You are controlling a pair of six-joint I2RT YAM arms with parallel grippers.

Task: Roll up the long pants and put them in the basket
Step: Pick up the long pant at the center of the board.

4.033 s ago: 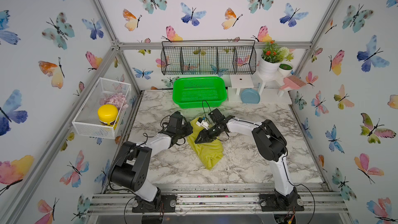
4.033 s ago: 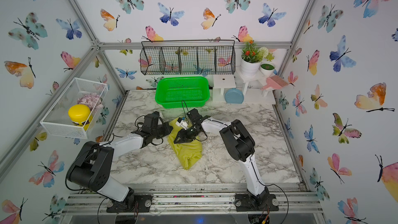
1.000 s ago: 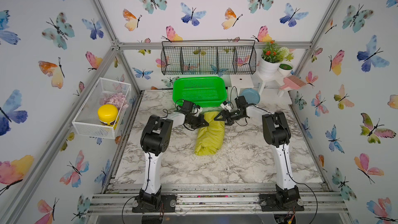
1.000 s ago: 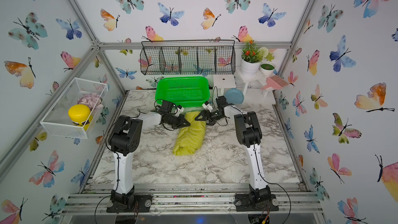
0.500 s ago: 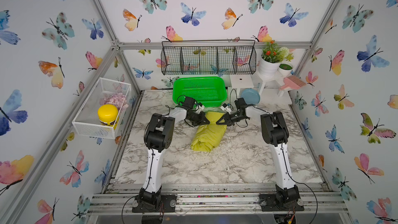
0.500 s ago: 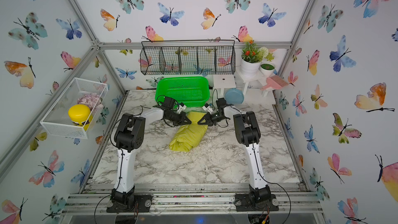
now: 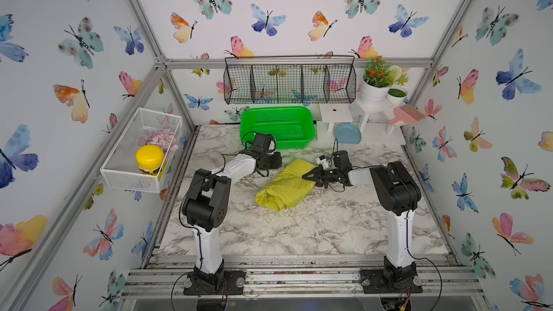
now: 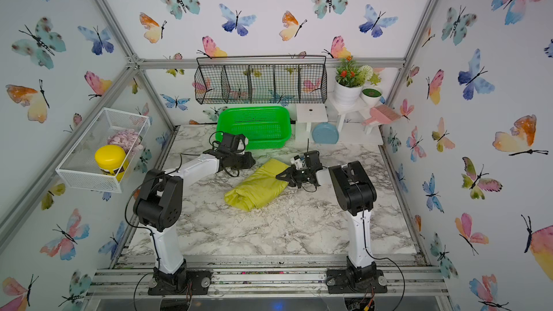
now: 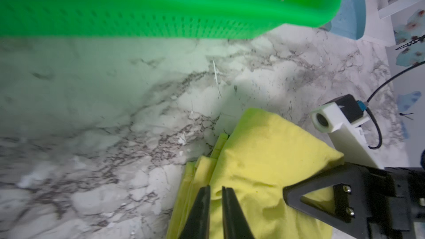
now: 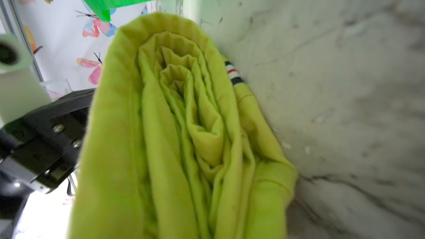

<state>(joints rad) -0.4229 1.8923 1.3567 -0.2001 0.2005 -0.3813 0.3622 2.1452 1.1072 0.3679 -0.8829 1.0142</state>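
Right gripper (image 7: 307, 175): jaws narrow, closed on the right-hand edge of the long pants (image 7: 284, 186) toward their far end. One of its fingers (image 9: 322, 179) lies on the cloth in the left wrist view. In the right wrist view, cloth hides the pads.
Long pants position: mid-table (image 7: 299, 228) in both top views, a loose yellow-green roll slanting from near left to far right, between the two grippers. Spiral layers show at the open end (image 10: 174, 83).
Markings on pants: short striped band (image 10: 232, 72), dark, white and red, on the side against the table. No lettering legible.
Left gripper (image 9: 216, 189): jaws a narrow slit apart, over the roll's far left part. Cannot tell whether the tips touch the cloth.
Jar (image 7: 149, 158): yellow lid, in the white wire basket on the left wall. Its dark label is too small to read.
Green basket (image 7: 299, 142): perforated plastic, at the table's far edge, just beyond the left gripper and apart from the roll.
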